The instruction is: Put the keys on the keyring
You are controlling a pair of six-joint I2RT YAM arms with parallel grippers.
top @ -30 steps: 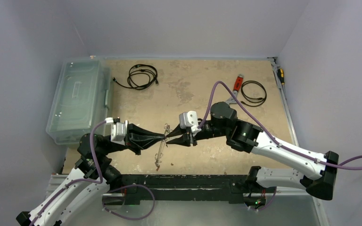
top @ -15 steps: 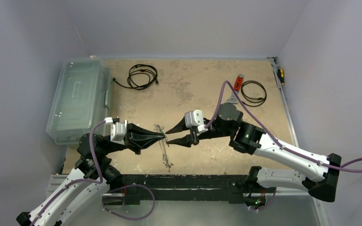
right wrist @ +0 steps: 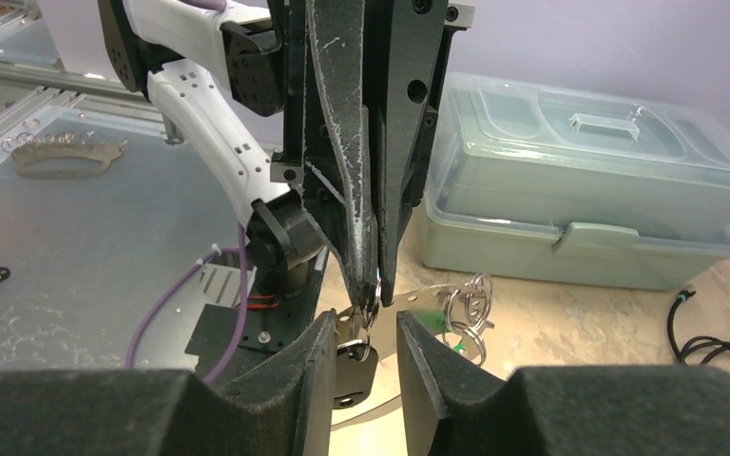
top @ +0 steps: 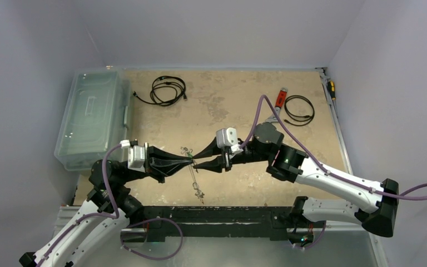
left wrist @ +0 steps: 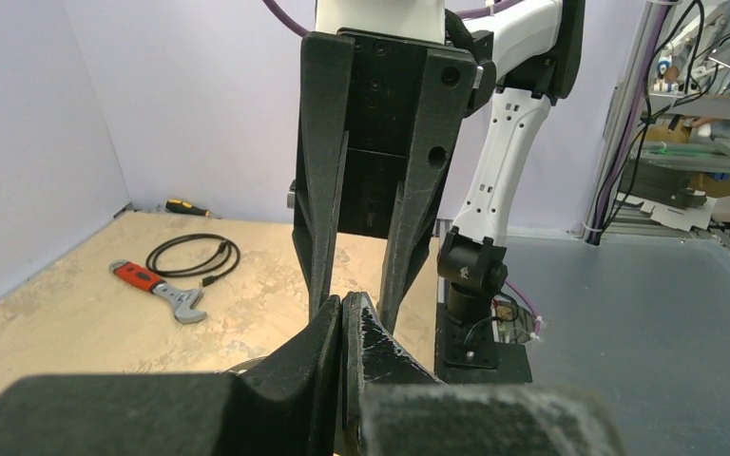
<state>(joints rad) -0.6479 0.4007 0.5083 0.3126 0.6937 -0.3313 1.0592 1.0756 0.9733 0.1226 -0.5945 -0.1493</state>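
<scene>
- Two grippers meet tip to tip above the table point(top: 228, 111): the left gripper point(top: 190, 162) is clamped tight on the keyring point(top: 192, 177), holding it off the surface so it hangs free.
- The keys point(top: 199, 194) dangle at the keyring's near, low end.
- The right gripper point(top: 196, 161) stands narrowly parted beside that clamp, probably to work the keyring.

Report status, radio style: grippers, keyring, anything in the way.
Left gripper shut on keyring. Right gripper open, jaws either side of the left's tip. Keys hanging below the tips. No obstruction seen.
</scene>
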